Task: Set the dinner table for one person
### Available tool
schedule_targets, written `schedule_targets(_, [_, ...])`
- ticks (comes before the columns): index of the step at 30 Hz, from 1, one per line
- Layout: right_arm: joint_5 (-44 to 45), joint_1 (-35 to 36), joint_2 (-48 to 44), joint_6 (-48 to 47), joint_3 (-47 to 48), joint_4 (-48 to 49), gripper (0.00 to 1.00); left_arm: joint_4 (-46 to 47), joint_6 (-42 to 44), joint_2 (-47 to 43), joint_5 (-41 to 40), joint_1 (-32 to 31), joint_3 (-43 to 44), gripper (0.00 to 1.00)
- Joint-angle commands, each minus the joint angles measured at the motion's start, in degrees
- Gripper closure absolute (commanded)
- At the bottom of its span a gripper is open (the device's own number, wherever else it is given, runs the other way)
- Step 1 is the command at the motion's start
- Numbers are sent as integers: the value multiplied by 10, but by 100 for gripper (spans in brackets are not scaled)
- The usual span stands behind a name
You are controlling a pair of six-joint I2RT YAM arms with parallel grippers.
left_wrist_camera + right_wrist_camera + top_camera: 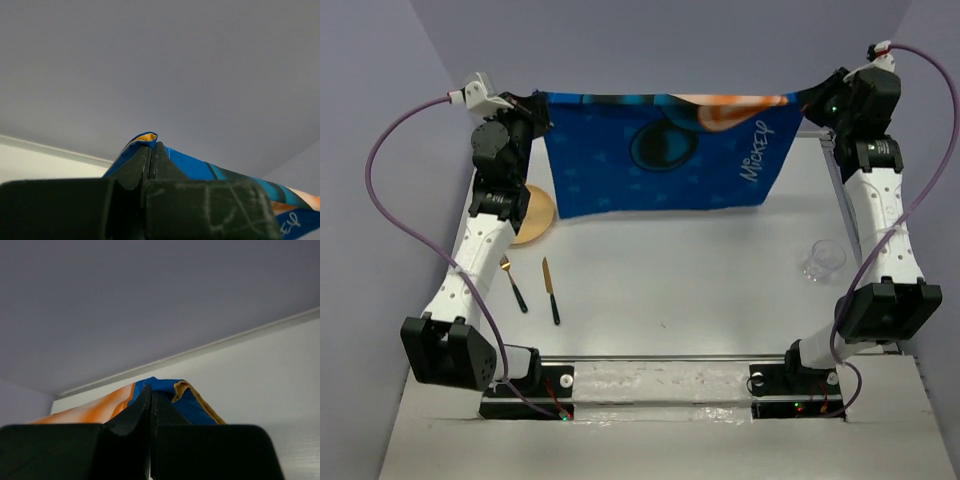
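A blue cartoon-mouse placemat [665,150] hangs stretched above the far part of the white dinner table [700,290]. My left gripper [538,108] is shut on its top left corner, seen in the left wrist view [151,146] as blue cloth with a yellow underside [145,136]. My right gripper [810,105] is shut on its top right corner, seen in the right wrist view [150,389] with the folded blue and tan edge [187,395]. The mat's lower edge hangs near the tabletop.
A tan round plate [532,215] lies at the left, partly under my left arm. A gold fork with black handle [513,283] and a gold knife with black handle [551,290] lie beside it. A clear glass [822,260] stands at the right.
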Motion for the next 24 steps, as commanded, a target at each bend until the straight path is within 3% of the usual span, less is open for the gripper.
schedule_targets(1, [-46, -34, 5, 8, 95, 15, 100, 20, -25, 15, 104, 39, 74, 100])
schedule_targets(5, [-66, -34, -19, 12, 44, 22, 100, 29, -30, -20, 101, 42, 10, 100])
schedule_targets(8, [-74, -34, -49, 26, -148, 92, 100, 79, -58, -52, 87, 42, -106, 100])
schedule_targets(12, [-86, -34, -61, 45, -328, 155, 100, 150, -102, -64, 88, 45, -294, 100])
schedule_targets(15, [-93, -34, -52, 52, -420, 196, 100, 208, -114, -37, 94, 45, -387, 100])
schedule_targets(19, [-84, -34, -46, 48, -484, 211, 100, 272, -136, 17, 110, 44, -454, 100])
schedule_targets(24, [-85, -34, -101, 30, -547, 213, 100, 328, -146, 30, 123, 44, -524, 100])
